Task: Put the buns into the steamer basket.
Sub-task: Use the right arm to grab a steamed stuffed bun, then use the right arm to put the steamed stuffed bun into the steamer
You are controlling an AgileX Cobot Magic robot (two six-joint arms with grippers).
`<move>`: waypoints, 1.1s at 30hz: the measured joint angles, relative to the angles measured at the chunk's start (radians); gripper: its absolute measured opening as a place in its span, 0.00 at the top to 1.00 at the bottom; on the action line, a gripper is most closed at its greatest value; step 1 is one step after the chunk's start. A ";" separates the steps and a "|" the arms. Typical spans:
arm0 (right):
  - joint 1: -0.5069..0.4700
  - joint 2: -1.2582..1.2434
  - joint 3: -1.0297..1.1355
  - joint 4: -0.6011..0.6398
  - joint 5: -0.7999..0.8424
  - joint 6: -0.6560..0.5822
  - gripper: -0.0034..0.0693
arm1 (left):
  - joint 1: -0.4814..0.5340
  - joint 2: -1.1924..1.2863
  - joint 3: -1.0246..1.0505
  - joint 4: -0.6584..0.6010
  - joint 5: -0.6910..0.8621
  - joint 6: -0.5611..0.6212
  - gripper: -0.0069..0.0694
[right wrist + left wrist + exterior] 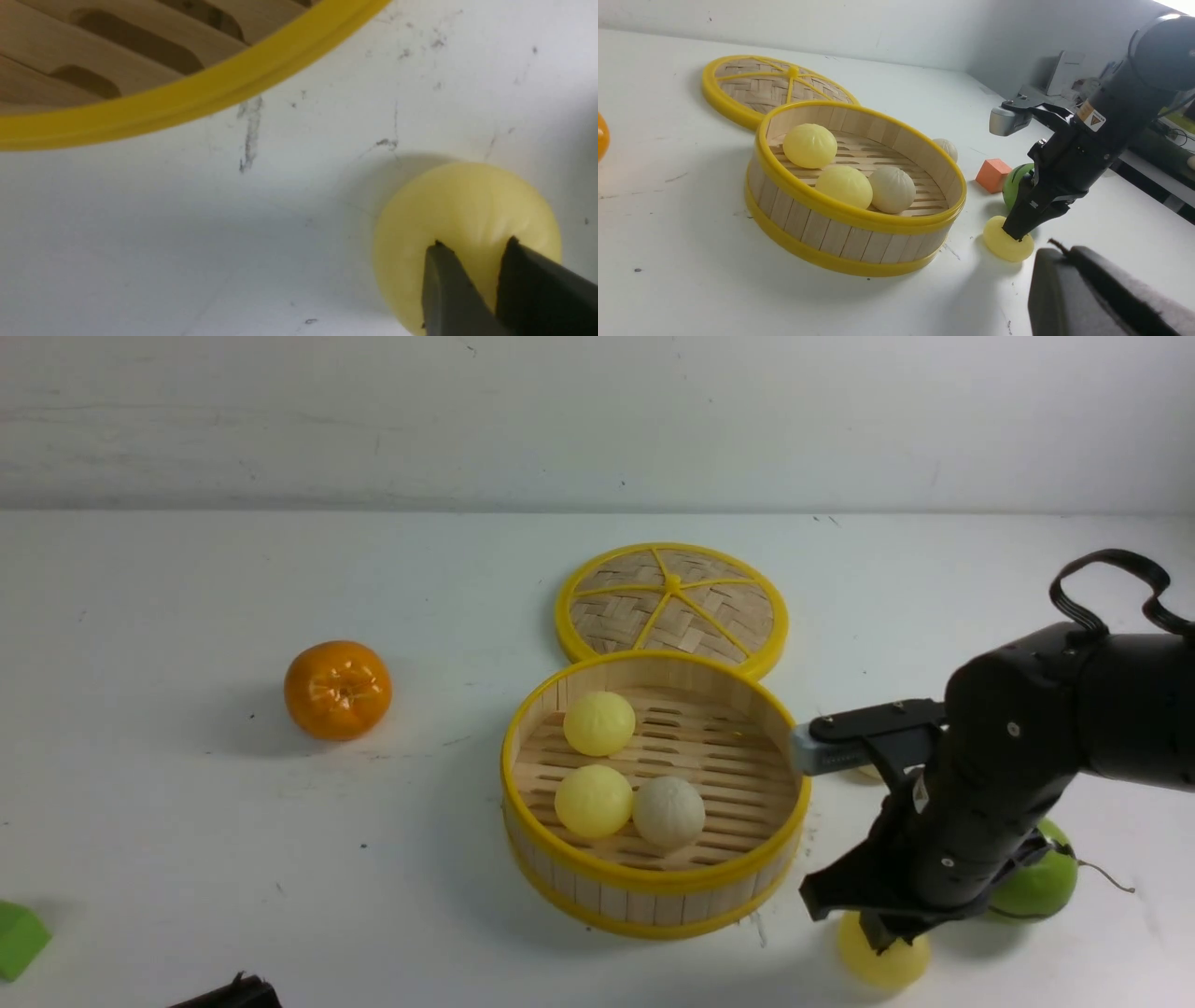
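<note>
The right hand (1014, 233), narrow in a pinch, dents the soft, light-looking pale yellow bun (467, 200) on the worktop (187, 859) just beside the steamer basket (653, 882); a wider hold across its middle seems safer

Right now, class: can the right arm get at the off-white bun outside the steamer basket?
Probably, once freed: that off-white bun sits uncovered on the table beside the steamer basket, but the right end effector is pinching a yellow bun.
</note>
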 joint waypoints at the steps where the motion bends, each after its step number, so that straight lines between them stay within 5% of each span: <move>1: 0.000 0.000 0.000 -0.006 0.000 0.000 0.81 | 0.000 0.000 0.000 0.000 0.000 0.000 0.92; 5: 0.000 -0.009 -0.001 -0.023 0.009 0.000 0.94 | 0.000 0.000 0.000 0.000 0.000 0.000 0.91; 17: 0.038 -0.106 -0.320 0.082 0.184 -0.088 0.94 | 0.000 0.000 0.000 0.000 0.000 0.000 0.90; 24: 0.052 0.233 -0.686 0.094 0.201 -0.121 0.94 | 0.000 0.000 0.000 0.000 0.000 0.000 0.89; 33: 0.051 0.424 -0.864 0.073 0.228 -0.080 0.92 | 0.000 0.000 0.000 0.000 0.000 0.000 0.88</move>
